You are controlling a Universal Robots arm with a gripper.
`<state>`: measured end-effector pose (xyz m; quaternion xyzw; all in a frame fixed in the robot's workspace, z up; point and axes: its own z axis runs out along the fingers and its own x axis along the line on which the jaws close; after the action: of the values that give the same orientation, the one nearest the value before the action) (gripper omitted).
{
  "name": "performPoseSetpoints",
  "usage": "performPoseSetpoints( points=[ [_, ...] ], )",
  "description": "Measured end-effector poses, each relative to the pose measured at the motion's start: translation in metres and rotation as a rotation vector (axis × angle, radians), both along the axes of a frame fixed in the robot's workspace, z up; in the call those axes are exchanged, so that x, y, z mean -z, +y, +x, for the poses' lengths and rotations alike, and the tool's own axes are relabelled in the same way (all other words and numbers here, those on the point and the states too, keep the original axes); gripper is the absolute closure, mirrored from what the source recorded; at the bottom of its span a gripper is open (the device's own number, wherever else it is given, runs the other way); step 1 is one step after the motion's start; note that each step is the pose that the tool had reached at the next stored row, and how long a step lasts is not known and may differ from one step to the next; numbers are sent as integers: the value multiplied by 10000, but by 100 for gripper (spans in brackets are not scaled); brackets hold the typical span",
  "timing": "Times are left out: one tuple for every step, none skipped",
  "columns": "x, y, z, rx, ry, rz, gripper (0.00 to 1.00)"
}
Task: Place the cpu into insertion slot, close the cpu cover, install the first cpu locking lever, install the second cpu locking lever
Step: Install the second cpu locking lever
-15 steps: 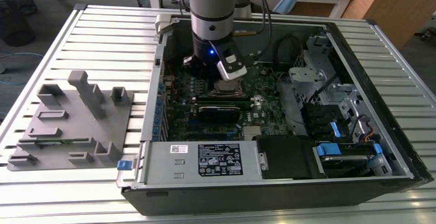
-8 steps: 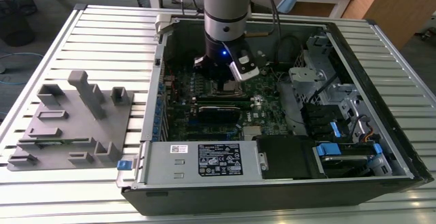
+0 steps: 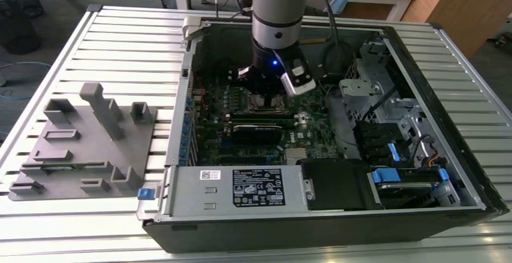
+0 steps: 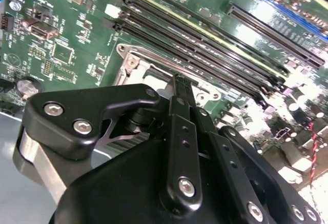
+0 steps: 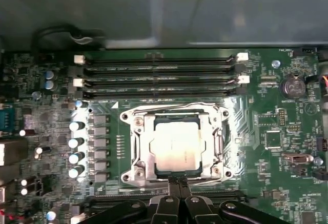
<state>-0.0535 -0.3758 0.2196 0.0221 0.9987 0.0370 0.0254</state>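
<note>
CPU (image 5: 177,146), silver-topped, lies seated in the socket (image 5: 137,170) of the green motherboard (image 5: 266,116), framed by the closed metal cover (image 5: 218,144) in the first wrist view. The gripper (image 5: 178,183), fingers pressed together and holding nothing, stands at the socket's near edge. The second wrist view shows the fingertips (image 4: 180,83) beside the memory slots (image 4: 215,65). The exterior view shows the arm (image 3: 276,23) lowered inside the computer case (image 3: 472,173), walls close around.
</note>
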Motion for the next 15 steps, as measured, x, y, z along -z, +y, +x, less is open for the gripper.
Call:
performPoseSetpoints(
  points=[
    [2,11,3,2,-1,-1,89],
    [3,25,6,2,0,-2,89],
    [5,48,9,0,-1,-5,89],
    [7,73,11,0,0,-11,89],
    [8,102,12,0,-1,-17,89],
    [9,134,13,1,0,-24,89],
    [10,164,13,1,0,-29,89],
    [11,191,14,2,0,-32,89],
    [12,217,14,1,-1,-35,89],
    [13,240,14,1,-1,-37,89],
    [13,258,15,1,-1,-40,89],
    [14,271,15,0,-1,-41,89],
    [14,278,15,1,0,-43,89],
    [14,279,16,0,0,-43,89],
    [15,279,16,-1,-1,-42,89]
  ],
)
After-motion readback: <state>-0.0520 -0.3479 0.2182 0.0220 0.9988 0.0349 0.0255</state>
